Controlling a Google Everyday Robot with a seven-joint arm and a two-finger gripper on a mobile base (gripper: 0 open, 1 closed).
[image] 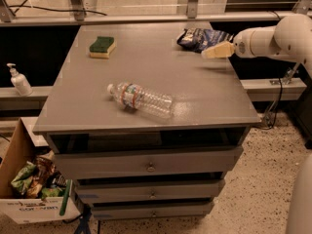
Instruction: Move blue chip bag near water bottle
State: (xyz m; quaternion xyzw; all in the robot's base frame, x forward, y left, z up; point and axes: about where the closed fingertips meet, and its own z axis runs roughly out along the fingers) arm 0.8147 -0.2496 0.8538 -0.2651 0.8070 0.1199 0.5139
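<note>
The blue chip bag (202,38) is a crinkled dark blue foil bag with white markings, lying at the far right of the grey tabletop (146,77). The water bottle (141,98) lies on its side near the middle front of the table, white cap pointing left, with a red-and-blue label band. My gripper (210,53) comes in from the right on a white arm and hovers just in front of and slightly right of the bag, a little above the table. The bag is not held.
A green-and-yellow sponge (102,47) sits at the far left of the table. A white pump dispenser (19,80) stands on a low ledge at left. A cardboard box (27,189) with snack bags is on the floor at left. Drawers (148,167) are below the tabletop.
</note>
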